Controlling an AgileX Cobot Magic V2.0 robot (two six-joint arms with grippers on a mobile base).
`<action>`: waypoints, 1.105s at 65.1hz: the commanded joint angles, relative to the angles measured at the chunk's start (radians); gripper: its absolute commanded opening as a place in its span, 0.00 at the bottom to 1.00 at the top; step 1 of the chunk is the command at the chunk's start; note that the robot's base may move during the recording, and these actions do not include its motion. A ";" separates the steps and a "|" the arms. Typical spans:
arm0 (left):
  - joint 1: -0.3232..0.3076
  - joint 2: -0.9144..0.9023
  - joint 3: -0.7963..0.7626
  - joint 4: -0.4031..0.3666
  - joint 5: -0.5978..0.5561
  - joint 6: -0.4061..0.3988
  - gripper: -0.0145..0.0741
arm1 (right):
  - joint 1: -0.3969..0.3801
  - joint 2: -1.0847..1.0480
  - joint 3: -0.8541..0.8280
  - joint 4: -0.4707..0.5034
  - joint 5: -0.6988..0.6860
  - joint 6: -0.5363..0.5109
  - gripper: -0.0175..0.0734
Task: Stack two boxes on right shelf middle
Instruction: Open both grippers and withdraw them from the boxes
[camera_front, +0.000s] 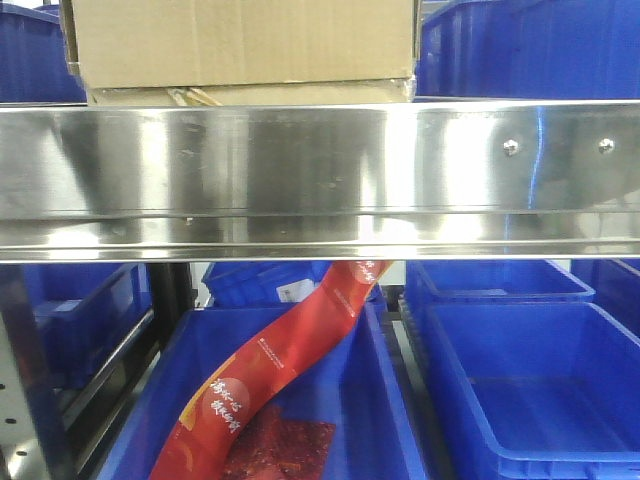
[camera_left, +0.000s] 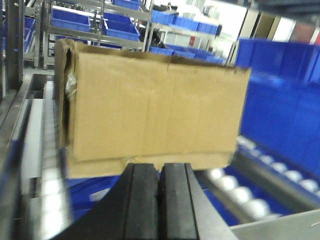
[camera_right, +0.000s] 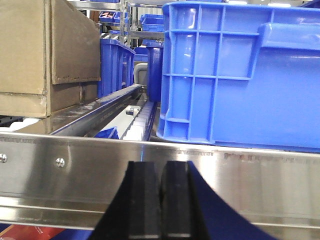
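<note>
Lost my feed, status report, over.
Both claws shut, empty: left claw, right claw. One open box on conveyor. Blue bin alongside.

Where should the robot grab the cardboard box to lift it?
Probably by its two short ends, one gripper per side. The box is wide with flat upright ends, too broad for one gripper. The left gripper and right gripper are both shut now.
</note>
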 joint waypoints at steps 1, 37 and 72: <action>0.081 -0.052 0.063 -0.140 -0.020 0.216 0.04 | -0.006 -0.003 0.003 -0.007 -0.012 0.002 0.01; 0.261 -0.555 0.516 -0.135 -0.052 0.241 0.04 | -0.006 -0.003 0.003 -0.007 -0.012 0.002 0.01; 0.353 -0.555 0.516 -0.103 -0.069 0.265 0.04 | -0.006 -0.003 0.003 -0.007 -0.012 0.002 0.01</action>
